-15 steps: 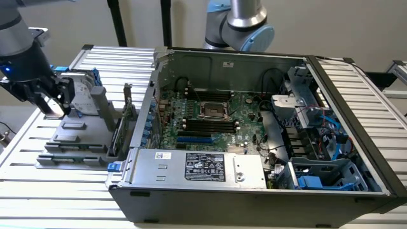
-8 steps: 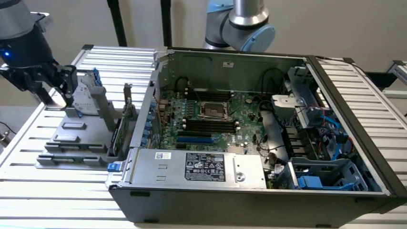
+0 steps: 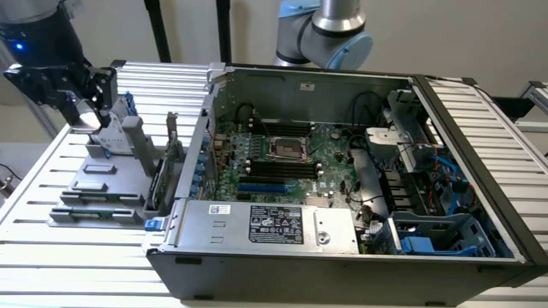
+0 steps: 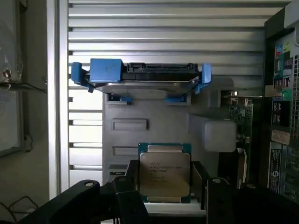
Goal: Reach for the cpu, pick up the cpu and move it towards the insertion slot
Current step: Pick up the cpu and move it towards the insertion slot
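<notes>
Cpu (image 4: 164, 173) is seen in the wrist view with its silvery printed top face turned to the camera, clamped by two opposite edges between the dark fingers of the gripper (image 4: 166, 186), which are closed to the chip's width; the grey tray (image 4: 154, 121) and the blue-railed hard drive (image 4: 140, 77) lie beyond it. It is judged light, thin and stiff, with a smooth lid that could slip and a delicate underside, so the edges are the right place for a hold. In the exterior view the gripper is found above the tray at the exterior view's left, well apart from the insertion slot (image 3: 287, 149) on the green motherboard (image 3: 330, 151) inside the open case (image 3: 256, 263)
</notes>
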`<act>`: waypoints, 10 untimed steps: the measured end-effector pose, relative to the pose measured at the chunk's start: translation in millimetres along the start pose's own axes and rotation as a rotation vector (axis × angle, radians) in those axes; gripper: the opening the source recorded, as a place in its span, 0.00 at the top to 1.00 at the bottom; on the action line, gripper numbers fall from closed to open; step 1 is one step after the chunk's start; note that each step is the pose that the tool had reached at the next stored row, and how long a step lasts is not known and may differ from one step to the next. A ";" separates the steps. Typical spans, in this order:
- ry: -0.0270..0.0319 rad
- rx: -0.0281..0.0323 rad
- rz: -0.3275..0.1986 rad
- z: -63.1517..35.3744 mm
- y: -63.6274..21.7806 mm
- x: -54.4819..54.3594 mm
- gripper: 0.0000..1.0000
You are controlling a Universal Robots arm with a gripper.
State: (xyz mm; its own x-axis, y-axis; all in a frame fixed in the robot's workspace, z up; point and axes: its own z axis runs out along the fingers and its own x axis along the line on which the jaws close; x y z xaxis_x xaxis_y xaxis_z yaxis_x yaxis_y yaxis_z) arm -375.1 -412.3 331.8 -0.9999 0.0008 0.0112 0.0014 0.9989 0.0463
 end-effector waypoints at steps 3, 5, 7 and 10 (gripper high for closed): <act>0.0033 -0.0004 0.000 -13.6 0.3 -13.2 0.46; 0.0057 -0.0007 -0.001 -22.9 0.6 -22.3 0.46; 0.0078 -0.0009 -0.001 -30.2 0.9 -31.4 0.46; 0.0097 -0.0013 -0.001 -35.2 1.1 -44.8 0.46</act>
State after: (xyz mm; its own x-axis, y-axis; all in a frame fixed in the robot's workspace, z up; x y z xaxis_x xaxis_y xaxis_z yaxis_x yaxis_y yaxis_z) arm -329.9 -412.8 366.5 -0.9998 -0.0001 0.0208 0.0009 0.9989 0.0476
